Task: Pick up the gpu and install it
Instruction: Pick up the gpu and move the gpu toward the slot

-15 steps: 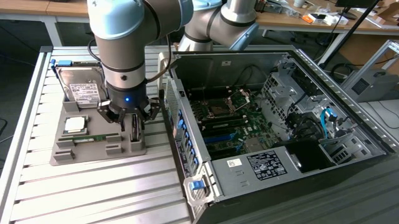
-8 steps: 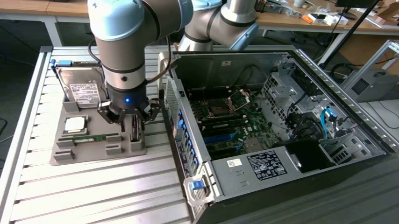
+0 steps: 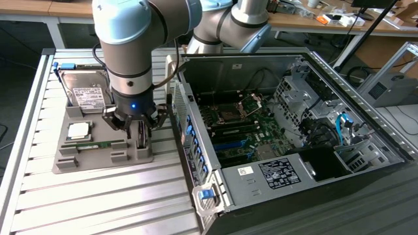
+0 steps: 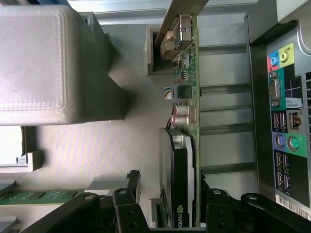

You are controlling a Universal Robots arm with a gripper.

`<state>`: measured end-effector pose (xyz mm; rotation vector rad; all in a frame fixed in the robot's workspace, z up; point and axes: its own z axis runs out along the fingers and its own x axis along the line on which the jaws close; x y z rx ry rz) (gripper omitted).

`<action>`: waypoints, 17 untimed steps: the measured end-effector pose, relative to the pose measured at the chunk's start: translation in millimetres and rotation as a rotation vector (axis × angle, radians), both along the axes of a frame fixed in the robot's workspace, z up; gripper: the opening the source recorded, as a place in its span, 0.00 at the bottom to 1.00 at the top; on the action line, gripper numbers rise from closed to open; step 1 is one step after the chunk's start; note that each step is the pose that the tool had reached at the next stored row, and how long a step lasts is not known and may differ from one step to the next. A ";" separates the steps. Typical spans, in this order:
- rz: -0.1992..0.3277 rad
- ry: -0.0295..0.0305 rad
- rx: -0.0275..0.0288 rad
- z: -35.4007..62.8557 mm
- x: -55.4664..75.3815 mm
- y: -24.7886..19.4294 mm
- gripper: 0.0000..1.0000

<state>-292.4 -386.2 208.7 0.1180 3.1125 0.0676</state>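
The gpu (image 4: pixel 187 116) stands on its long edge in a slot of the grey holder (image 3: pixel 98 159). It is a thin green board with a black cooler and a silver bracket (image 4: pixel 177 19) at one end. My gripper (image 3: pixel 139 131) hangs straight over it at the holder's end nearest the computer case. In the wrist view my gripper (image 4: pixel 170 196) is open, with one black finger (image 4: pixel 129 191) on the cooler side and the other on the board side. A gap shows between the cooler and the finger beside it.
The holder also carries a silver hard drive (image 3: pixel 88 90), a processor chip (image 3: pixel 79 129) and a green memory stick (image 3: pixel 98 145). The open computer case (image 3: pixel 365 122) lies just beyond the gpu, motherboard (image 3: pixel 238 129) exposed, and its rear port panel (image 4: pixel 284 121) faces the holder.
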 end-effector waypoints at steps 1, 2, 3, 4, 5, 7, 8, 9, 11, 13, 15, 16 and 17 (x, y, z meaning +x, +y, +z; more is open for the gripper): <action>0.000 0.0000 0.0000 -0.2 0.0 0.0 0.54; 0.000 0.0000 0.0000 -0.5 0.0 0.0 0.54; 0.000 0.0000 0.0000 -0.9 0.0 0.0 0.54; 0.000 0.0000 0.0000 -1.1 0.0 0.0 0.54; 0.000 0.0000 0.0000 -1.4 0.0 0.0 0.54; 0.000 0.0000 0.0000 -2.0 0.0 0.0 0.54; 0.000 0.0000 0.0000 -2.3 0.0 0.0 0.54; 0.000 0.0000 0.0000 -2.5 0.0 0.0 0.54; 0.000 0.0000 0.0000 -3.1 0.0 0.0 0.54; 0.000 0.0000 0.0000 -3.6 0.0 0.0 0.54; 0.000 0.0000 0.0000 -4.2 0.0 0.0 0.54; 0.000 0.0000 0.0000 -4.5 0.0 0.0 0.54; 0.000 0.0001 0.0000 -4.7 0.0 0.0 0.54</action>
